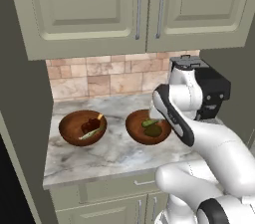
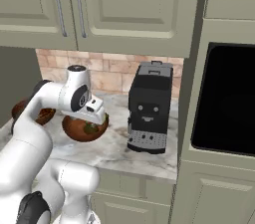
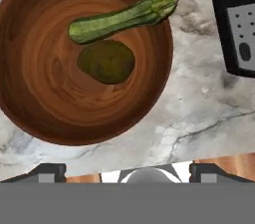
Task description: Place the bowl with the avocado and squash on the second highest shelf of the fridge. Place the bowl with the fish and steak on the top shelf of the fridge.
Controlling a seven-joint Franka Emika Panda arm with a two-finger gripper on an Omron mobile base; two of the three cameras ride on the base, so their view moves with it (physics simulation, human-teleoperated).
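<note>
on the marble counter (image 1: 114, 153) two wooden bowls are seen, a black coffee machine (image 2: 148, 107) just beside; the gripper (image 3: 127, 170), spread wide, is held above the avocado (image 3: 106, 61) and squash (image 3: 124, 17).

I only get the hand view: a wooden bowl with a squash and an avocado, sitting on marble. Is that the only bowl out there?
Observer: No. A second wooden bowl stands on the same counter, apart from yours.
Operator: What's in that one?
Observer: A dark steak with an orange tip and a pale fish.
Operator: And the black box at the edge of my picture?
Observer: That's a coffee machine. It stands upright on the counter, close beside your bowl but not touching it.
</note>
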